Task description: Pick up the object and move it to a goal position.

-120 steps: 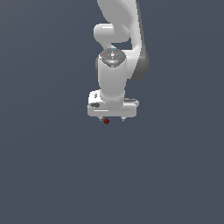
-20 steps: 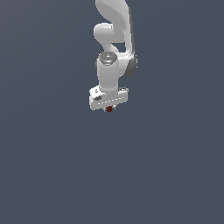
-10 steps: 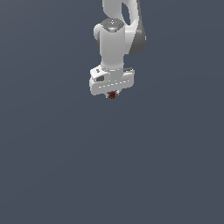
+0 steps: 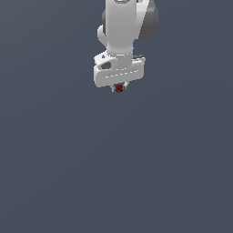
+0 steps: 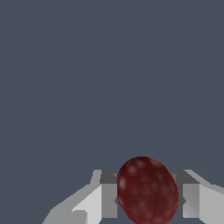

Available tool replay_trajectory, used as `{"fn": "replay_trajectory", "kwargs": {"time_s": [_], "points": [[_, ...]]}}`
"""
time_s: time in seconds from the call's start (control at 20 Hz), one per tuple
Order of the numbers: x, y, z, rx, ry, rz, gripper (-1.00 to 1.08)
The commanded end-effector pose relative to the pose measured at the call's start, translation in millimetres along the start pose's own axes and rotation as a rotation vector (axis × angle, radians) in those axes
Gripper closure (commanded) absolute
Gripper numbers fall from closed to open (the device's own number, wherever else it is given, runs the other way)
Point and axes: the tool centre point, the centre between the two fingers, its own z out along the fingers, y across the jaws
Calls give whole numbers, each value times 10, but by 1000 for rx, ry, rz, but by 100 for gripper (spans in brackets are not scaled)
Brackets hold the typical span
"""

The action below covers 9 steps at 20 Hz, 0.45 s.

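The object (image 4: 119,88) is a tiny dark red thing. In the wrist view it (image 5: 147,190) looks rounded, like a plum, not cube-shaped. My white gripper (image 4: 119,89) points down near the top of the exterior view and is shut on the object, which shows just below the white hand. In the wrist view the gripper (image 5: 148,197) has a grey fingertip (image 5: 108,195) pressed against each side of the object. The object hangs off the ground, well above the grey floor.
A uniform dark grey surface (image 4: 116,173) fills the rest of both views. The white arm (image 4: 122,27) rises out of the exterior view's top edge.
The gripper has risen higher in the exterior view and drifted slightly to that view's right, carrying the dark red object. Its grip has stayed shut.
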Motion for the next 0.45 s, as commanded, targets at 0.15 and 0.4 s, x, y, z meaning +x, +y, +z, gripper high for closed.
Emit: {"fn": "replay_trajectory", "kwargs": {"time_s": [0.15, 0.4], "points": [[5, -20, -125, 0, -1, 0, 108], [14, -12, -113, 1, -1, 1, 108]]}}
